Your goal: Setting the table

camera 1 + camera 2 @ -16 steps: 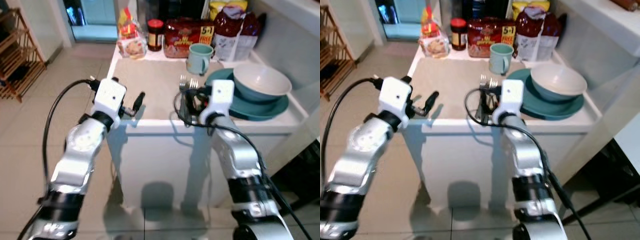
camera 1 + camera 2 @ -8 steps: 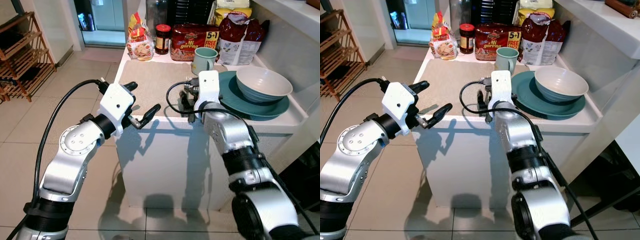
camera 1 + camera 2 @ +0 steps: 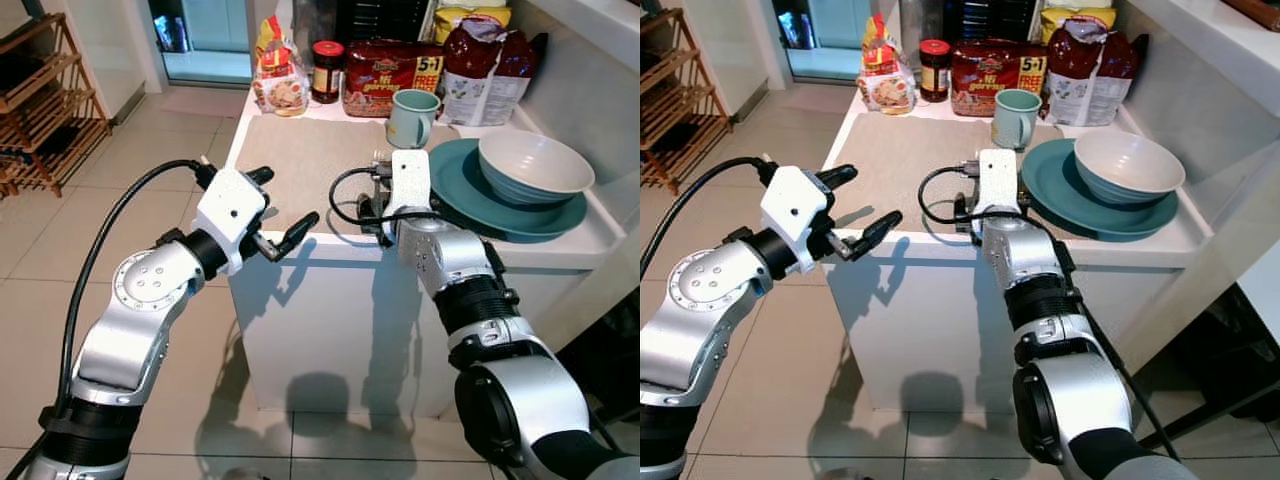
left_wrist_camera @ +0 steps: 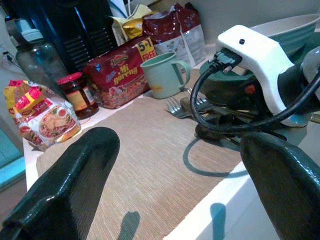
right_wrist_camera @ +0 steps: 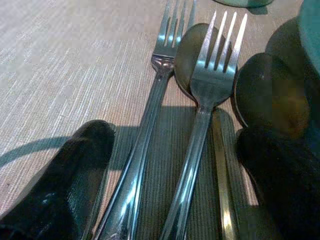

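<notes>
Cutlery (image 5: 195, 125) bunched on the placemat (image 3: 300, 160), just beside the teal plate (image 3: 462, 185): two forks side by side, one lying over a spoon, a second spoon bowl nearest the plate. Right gripper (image 5: 170, 175) lowered over the handles, fingers spread wide to either side of the bundle, nothing clamped yet. Left gripper (image 3: 285, 205) held off the near edge of the placemat, fingers apart, empty. Bowl (image 3: 535, 165) stacked on the plate; mug (image 3: 412, 117) beyond the cutlery.

Risks, judged from this layout:
- Closing here likely to catch several pieces at once, or pinch only one fork and drag the rest.
- Overlapped handles prone to slipping or scissoring under pressure.
- Outer finger close to the plate rim; contact could shift plate and bowl.
</notes>
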{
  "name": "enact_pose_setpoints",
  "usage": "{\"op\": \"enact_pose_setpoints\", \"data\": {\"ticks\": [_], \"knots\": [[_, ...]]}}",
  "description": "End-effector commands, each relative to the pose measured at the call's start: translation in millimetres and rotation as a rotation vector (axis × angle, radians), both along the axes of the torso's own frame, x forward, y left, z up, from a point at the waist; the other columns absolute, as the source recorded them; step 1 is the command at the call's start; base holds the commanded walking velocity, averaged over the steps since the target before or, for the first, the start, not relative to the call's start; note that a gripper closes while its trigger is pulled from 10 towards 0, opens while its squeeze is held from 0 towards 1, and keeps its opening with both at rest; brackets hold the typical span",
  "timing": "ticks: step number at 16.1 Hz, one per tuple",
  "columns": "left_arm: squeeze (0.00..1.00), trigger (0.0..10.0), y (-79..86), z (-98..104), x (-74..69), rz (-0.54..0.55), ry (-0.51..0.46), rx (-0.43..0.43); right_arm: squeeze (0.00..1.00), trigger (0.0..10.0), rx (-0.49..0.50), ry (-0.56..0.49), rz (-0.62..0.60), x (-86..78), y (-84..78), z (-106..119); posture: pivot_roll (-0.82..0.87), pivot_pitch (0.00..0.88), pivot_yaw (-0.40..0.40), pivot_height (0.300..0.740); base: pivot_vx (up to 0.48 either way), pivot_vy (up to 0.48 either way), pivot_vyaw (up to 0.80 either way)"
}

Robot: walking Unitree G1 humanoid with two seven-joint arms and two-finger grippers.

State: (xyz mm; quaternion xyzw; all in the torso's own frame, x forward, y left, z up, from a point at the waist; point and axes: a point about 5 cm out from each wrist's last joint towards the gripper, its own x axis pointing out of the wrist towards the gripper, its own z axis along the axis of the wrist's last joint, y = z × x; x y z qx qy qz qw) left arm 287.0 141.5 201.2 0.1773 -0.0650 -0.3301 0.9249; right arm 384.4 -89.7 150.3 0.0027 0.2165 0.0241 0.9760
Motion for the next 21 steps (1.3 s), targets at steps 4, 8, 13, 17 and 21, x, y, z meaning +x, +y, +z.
{"op": "enact_pose_setpoints", "data": {"ticks": [4, 8, 13, 17, 21], "knots": [[0.00, 10.0, -0.8, 0.2, -3.0, -0.015, 0.004, 0.011, 0.00, 0.4, 0.018, 0.064, -0.038, -0.7, -6.4, -9.4, 0.18, 0.000, -0.038, 0.740, 0.000, 0.000, 0.00], [0.00, 10.0, -1.1, -0.5, -3.6, -0.014, 0.007, 0.014, 0.00, 0.0, 0.022, 0.067, -0.036, -0.6, -7.0, -10.4, 0.18, 0.000, -0.039, 0.740, 0.000, 0.000, 0.00], [0.00, 10.0, -0.9, -0.5, -3.7, -0.009, 0.008, 0.017, 0.00, 0.0, 0.022, 0.069, -0.030, -0.3, -7.7, -10.3, 0.18, 0.004, -0.040, 0.740, 0.000, 0.000, 0.00], [0.00, 10.0, 0.0, -1.3, -4.1, -0.004, 0.012, 0.020, 0.00, 0.0, 0.017, 0.071, -0.009, 0.2, -6.3, -9.9, 0.18, 0.012, -0.041, 0.740, 0.000, 0.000, 0.00], [0.00, 10.0, 0.8, -2.4, -4.3, -0.002, 0.012, 0.031, 0.00, 0.0, 0.018, 0.080, 0.039, 0.3, -0.4, -10.3, 0.18, 0.005, -0.045, 0.740, 0.000, 0.000, 0.00]]}}
